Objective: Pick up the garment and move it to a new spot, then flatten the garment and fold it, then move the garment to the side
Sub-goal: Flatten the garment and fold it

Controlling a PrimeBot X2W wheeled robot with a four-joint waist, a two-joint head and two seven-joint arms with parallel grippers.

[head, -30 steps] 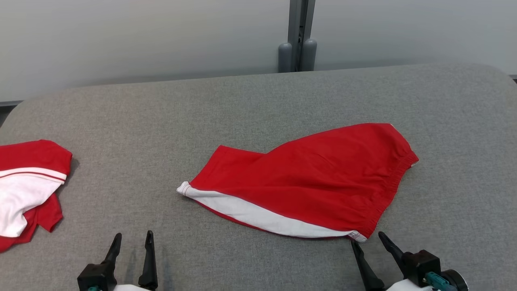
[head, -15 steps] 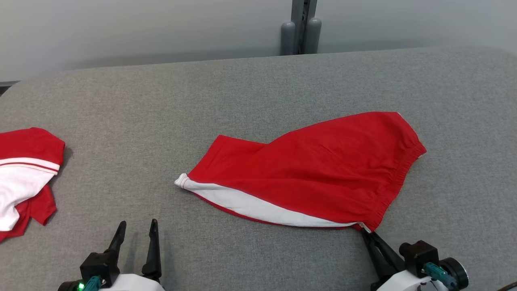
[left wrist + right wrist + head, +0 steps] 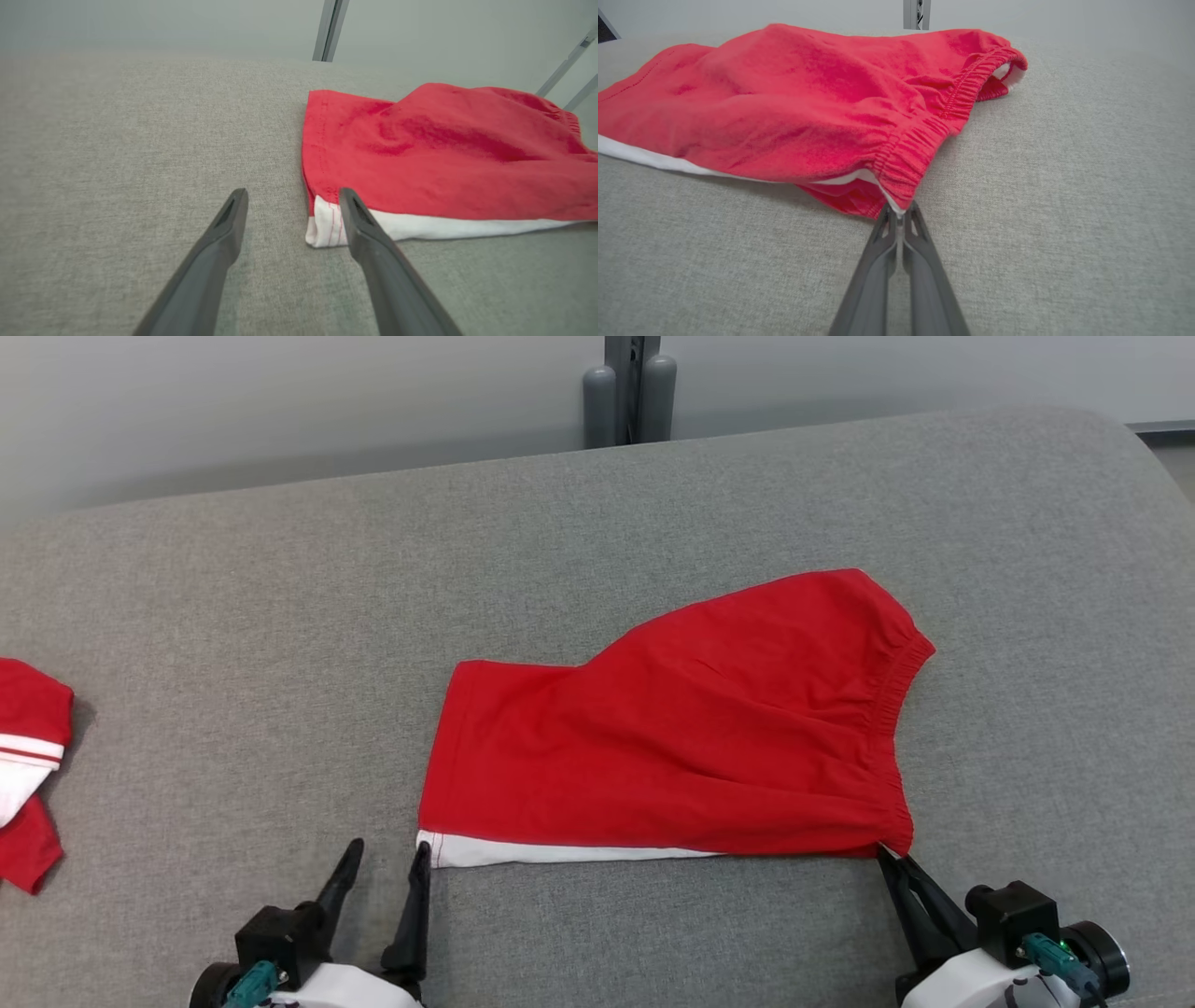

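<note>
Grey cloth covers the worktop (image 3: 280, 569); from the head, red shorts (image 3: 681, 737) lie mid-surface, another red-and-white garment (image 3: 28, 756) far left. Left wrist: the left gripper (image 3: 293, 198) holds its jaws spread at the white hem corner (image 3: 322, 228), likely lining up a grasp. Right wrist: the right gripper (image 3: 900, 214) has its jaws pinching the waistband corner (image 3: 903, 182), probably so both ends can be pulled flat.

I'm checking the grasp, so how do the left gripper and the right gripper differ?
The left gripper is open; the right gripper is shut. The left gripper holds nothing, one finger beside the red shorts' white hem corner; the right gripper pinches their waistband corner. Both point at the shorts' near edge.
</note>
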